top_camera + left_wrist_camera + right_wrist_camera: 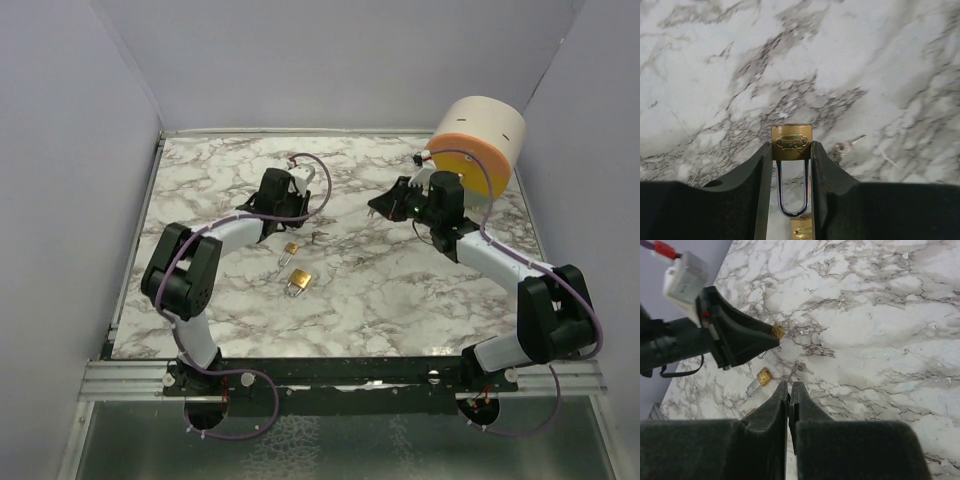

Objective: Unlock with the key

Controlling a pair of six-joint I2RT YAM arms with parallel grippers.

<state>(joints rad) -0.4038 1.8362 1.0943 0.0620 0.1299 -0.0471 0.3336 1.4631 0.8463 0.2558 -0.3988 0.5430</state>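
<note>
So the left end effector is clamped on the brass padlock. The left wrist view shows both fingers pressed against the sides of the body. The shackle points back toward the camera and the stamped plate faces up. The lock looks like it's held just above the marble bench.

The key is loose on the bench just to the right of that lock, near it but not touching, and nothing is holding it.

The right end effector has its fingers closed on another small key. It's hanging over the bench with its tips aimed roughly at the key. In the top view it's well apart from the key, over on the right half.

A second padlock and a third padlock lie loose closer to the arm bases. There's also a cream-and-orange drum at the back right corner.
</note>
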